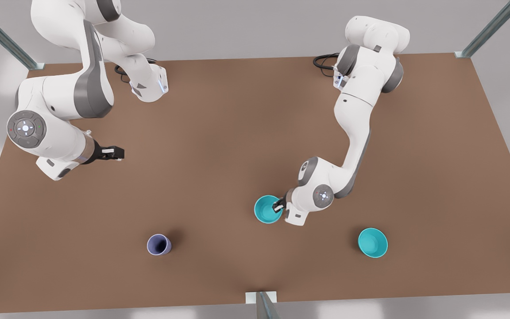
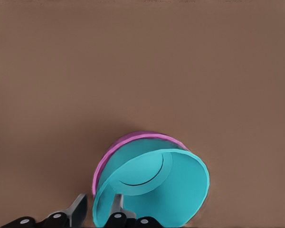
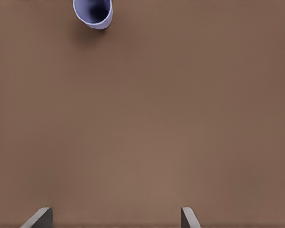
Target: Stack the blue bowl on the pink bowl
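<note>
Left pincer (image 2: 97, 206) stands open astride the rim of blue bowl (image 2: 166, 190) nested in pink bowl (image 2: 133, 139); right pincer (image 3: 115, 218) waits, spread wide.

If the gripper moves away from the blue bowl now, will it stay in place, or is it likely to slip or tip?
The blue bowl sits nested in the pink bowl, so it would probably stay. Its smooth, thin wall looks light and perhaps slippery. The left gripper has one finger inside the rim and one outside, so pulling away sideways might tip it.

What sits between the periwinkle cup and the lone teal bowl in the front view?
Only bare table between the periwinkle cup and the lone teal bowl. The blue bowl, nested in the pink bowl and with the left hand's open fingers astride its rim, sits above that line.
</note>
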Available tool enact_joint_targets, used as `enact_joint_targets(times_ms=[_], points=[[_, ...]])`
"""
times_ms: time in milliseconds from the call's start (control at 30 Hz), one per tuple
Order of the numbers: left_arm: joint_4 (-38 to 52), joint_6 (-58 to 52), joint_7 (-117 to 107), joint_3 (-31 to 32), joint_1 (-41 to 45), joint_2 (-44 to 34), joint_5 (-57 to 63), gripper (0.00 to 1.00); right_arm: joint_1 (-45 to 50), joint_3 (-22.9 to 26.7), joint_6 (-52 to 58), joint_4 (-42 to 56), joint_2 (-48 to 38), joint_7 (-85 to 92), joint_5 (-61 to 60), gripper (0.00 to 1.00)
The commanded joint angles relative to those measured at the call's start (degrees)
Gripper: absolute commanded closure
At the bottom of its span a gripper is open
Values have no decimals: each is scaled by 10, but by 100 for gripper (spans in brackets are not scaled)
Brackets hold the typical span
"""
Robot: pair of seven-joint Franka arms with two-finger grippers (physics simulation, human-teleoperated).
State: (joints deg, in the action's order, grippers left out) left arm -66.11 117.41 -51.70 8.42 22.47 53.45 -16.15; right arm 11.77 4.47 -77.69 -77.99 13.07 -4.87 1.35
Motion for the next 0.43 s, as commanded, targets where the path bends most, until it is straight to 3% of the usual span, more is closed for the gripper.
enact_joint_targets(times_ms=[0, 67, 133, 200, 267, 300, 400], points=[[0, -59, -33, -1, -13, -10, 13, 0, 0, 0, 1, 0, -1, 2, 0, 0], [2, -294, 20, -2, -80, -126, 134, 0, 0, 0, 1, 0, -1, 2, 0, 0], [2, -445, 281, -2, -103, -256, 230, 0, 0, 0, 1, 0, -1, 2, 1, 0], [2, -474, 423, -4, -131, -309, 233, 0, 0, 0, 2, 0, -1, 2, 0, 0], [-103, -411, 456, -24, -147, -385, 232, 0, 0, 1, 2, 0, -1, 2, 0, 0], [-104, -418, 456, -66, -115, -395, 224, 0, 0, 0, 2, 0, -1, 2, 0, 0], [-101, -448, 456, -68, -114, -395, 204, 0, 0, 0, 2, 0, -1, 2, 0, 0]])
